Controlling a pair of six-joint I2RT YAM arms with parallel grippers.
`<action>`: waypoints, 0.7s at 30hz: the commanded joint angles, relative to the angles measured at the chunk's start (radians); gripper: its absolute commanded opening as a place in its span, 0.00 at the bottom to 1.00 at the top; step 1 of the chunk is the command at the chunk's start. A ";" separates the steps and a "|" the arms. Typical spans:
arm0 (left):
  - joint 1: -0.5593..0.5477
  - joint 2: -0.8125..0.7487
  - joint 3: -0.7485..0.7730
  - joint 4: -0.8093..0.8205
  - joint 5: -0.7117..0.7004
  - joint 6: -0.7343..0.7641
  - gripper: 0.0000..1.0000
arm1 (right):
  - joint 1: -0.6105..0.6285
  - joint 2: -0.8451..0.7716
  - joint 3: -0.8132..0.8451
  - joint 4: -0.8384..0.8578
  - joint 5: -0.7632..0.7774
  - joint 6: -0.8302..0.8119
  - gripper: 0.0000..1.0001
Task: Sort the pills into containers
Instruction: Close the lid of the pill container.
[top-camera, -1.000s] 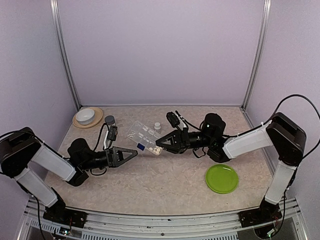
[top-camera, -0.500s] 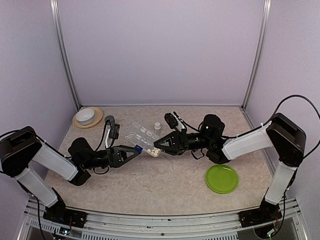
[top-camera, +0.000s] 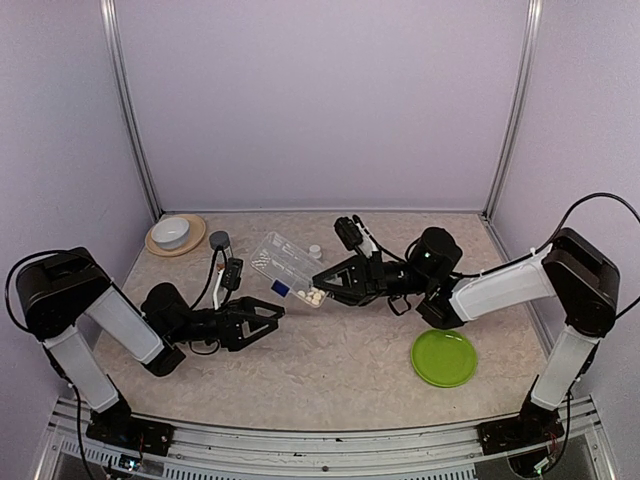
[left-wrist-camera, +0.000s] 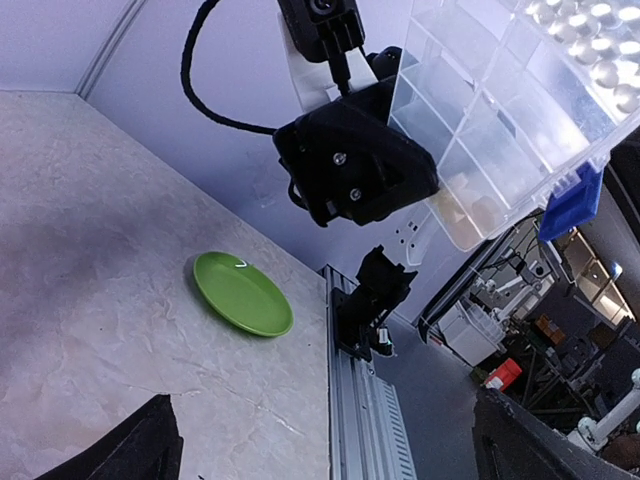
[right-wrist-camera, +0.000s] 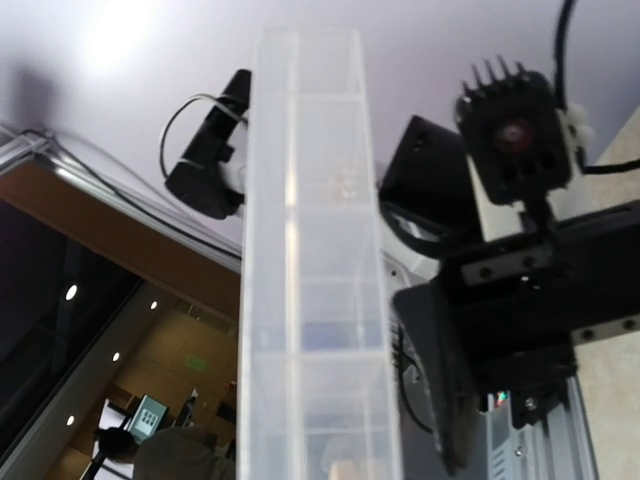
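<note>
A clear, compartmented box (top-camera: 285, 262) is held off the surface, over its middle and a little toward the back edge. The right end effector (top-camera: 322, 285) pinches the box's near-right end. A cluster of whitish pills (top-camera: 315, 296) sits in the compartment at that end. A small blue mark (top-camera: 281, 288) shows on the box's near edge.

In the right wrist view the box (right-wrist-camera: 315, 280) runs edge-on up the middle of the picture. In the left wrist view the box (left-wrist-camera: 500, 110) is seen from underneath, with the pills (left-wrist-camera: 590, 40) showing pale through the clear plastic.

The left end effector (top-camera: 272, 320) hangs just in front of and below the box. Its 2 fingers (left-wrist-camera: 130, 450) are spread wide apart with nothing between them.

A white bowl (top-camera: 172, 231) on a tan saucer (top-camera: 192, 243) sits in the back-left corner. A grey-capped bottle (top-camera: 219, 241) stands just to its right. A small white bottle (top-camera: 315, 252) stands behind the box. A green plate (top-camera: 443, 357) lies toward the front-right corner.
</note>
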 joint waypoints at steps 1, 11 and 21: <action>-0.003 -0.007 0.040 0.278 0.044 0.110 0.99 | 0.031 -0.026 -0.017 0.059 0.004 0.017 0.06; -0.012 -0.048 0.106 0.278 0.169 0.338 0.99 | 0.068 -0.024 -0.018 0.070 0.000 0.021 0.06; -0.018 -0.095 0.098 0.279 0.215 0.435 0.99 | 0.070 -0.008 -0.031 0.105 -0.008 0.032 0.06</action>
